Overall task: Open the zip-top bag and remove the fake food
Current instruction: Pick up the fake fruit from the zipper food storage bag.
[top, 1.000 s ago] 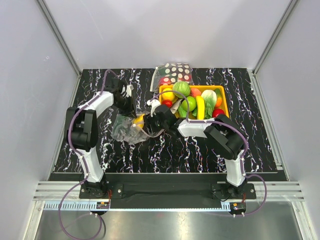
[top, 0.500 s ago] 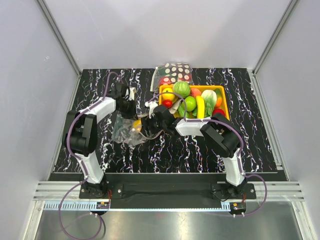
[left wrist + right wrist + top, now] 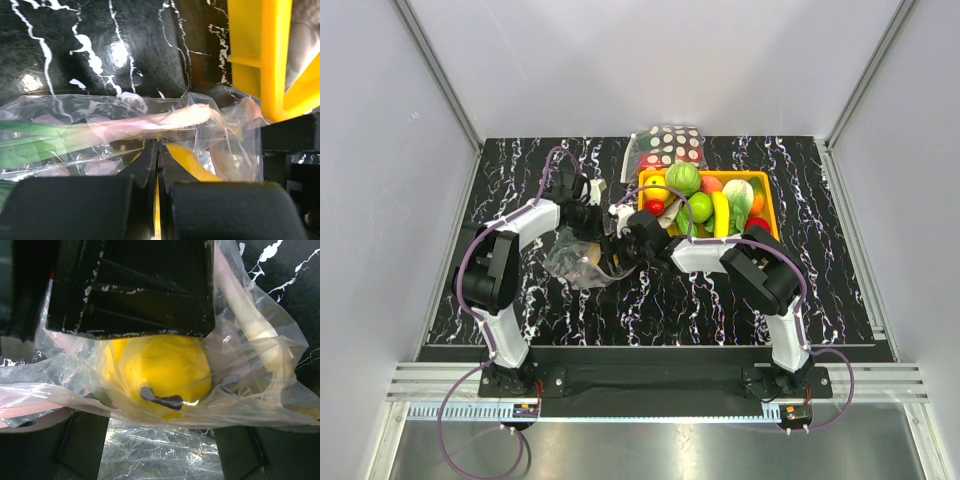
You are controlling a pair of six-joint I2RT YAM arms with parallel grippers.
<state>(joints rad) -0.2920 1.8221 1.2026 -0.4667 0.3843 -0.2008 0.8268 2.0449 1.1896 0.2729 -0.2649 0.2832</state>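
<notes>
Left gripper [image 3: 157,146]: my fingers are pressed together, pinching the film of the zip-top bag [image 3: 100,125] just below the pale end of the green stalk. Right gripper [image 3: 160,424]: my jaws are spread wide, and a yellow fruit [image 3: 155,371] sits inside the bag just ahead of them. The bag lies crumpled on the black marbled table [image 3: 720,290], between my two wrists and just left of the yellow tray [image 3: 770,205], which is heaped with more fake food [image 3: 700,207]. There is also a green stalk [image 3: 30,142] inside the bag.
</notes>
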